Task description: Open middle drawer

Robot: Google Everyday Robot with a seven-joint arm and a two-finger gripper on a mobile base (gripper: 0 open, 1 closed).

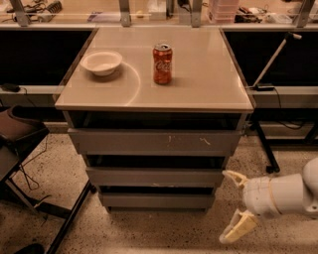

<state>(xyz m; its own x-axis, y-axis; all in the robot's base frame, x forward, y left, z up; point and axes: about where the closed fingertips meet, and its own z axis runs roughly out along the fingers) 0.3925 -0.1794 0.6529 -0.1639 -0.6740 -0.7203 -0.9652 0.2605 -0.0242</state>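
Note:
The middle drawer (154,176) is a wide, shallow grey front, plain and handleless. It sits shut between the larger scratched top front (154,142) and the narrow bottom front (156,200). My gripper (233,204) is low at the right, just beyond the cabinet's lower right corner and apart from it. It points left, level with the middle and bottom drawers. Its two cream fingers (232,177) are spread wide and hold nothing.
On the cabinet top (198,84) stand a white bowl (101,62) and a red soda can (162,64). A dark chair (20,134) stands at the left. A black stand leg (263,146) is at the right. A cluttered counter (159,12) runs behind.

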